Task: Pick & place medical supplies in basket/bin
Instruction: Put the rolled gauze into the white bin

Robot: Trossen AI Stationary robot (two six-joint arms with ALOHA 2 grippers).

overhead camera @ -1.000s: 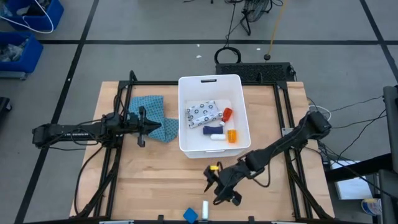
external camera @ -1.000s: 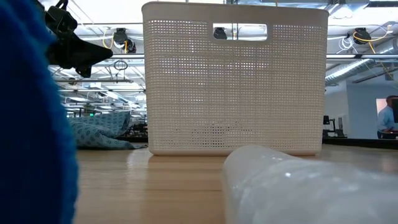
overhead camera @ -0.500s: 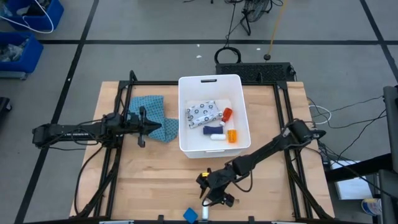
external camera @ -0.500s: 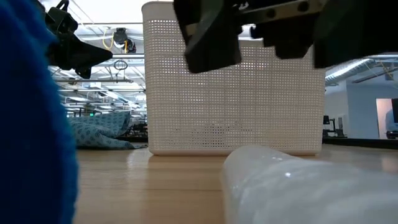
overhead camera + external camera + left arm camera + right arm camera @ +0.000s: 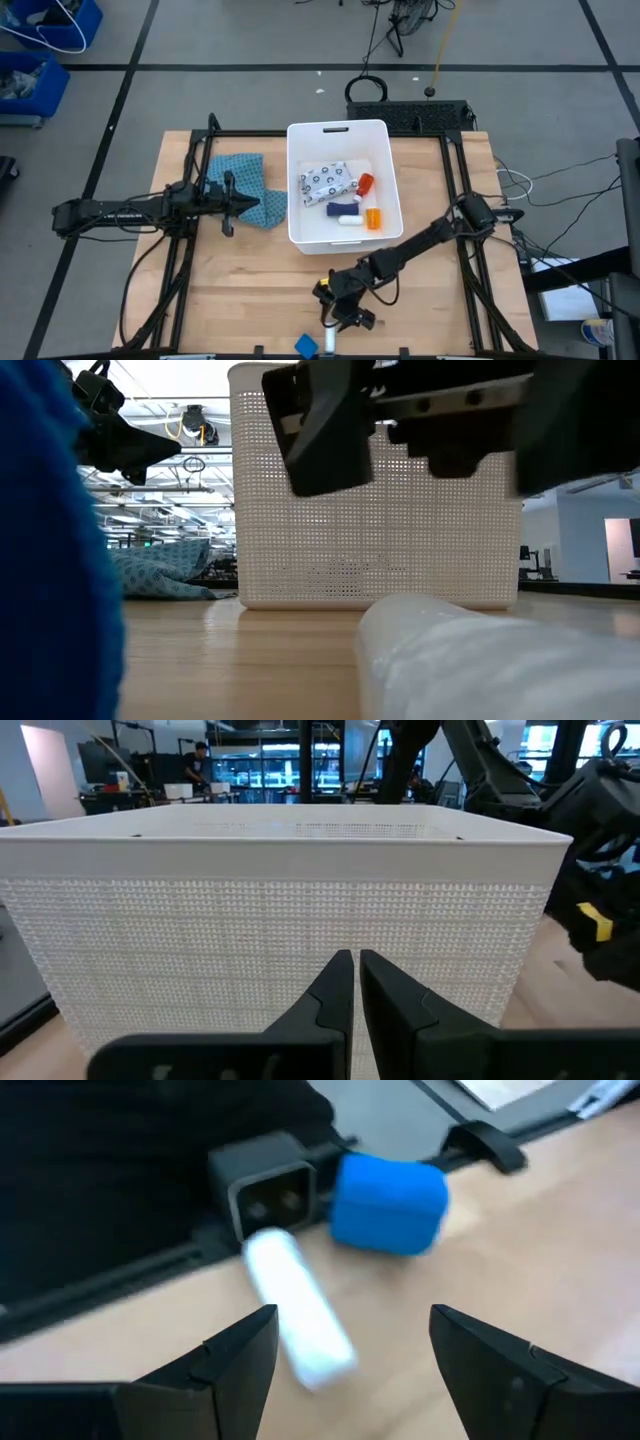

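The white tub (image 5: 343, 182) stands at the table's middle far side and holds a patterned pouch (image 5: 327, 181), an orange pill bottle (image 5: 373, 217), a red bottle and a white tube. A white tube (image 5: 298, 1308) and a blue piece (image 5: 388, 1200) lie on the wood at the near edge, next to the low camera. My right gripper (image 5: 336, 316) is open just above and short of them, its fingers (image 5: 230, 1355) standing either side of the white tube's end without touching. My left gripper (image 5: 355, 982) is shut, empty, left of the tub beside the teal cloth (image 5: 243, 186).
The teal patterned cloth lies left of the tub. A black frame runs round the table top. The low camera's housing (image 5: 265, 1190) stands at the near edge right behind the white tube. Bare wood (image 5: 250, 290) lies between the tub and the near edge.
My right gripper has gone toward the table's near edge and a little left, coming down over the white tube and the blue piece. It has stayed open. My left arm has kept still.
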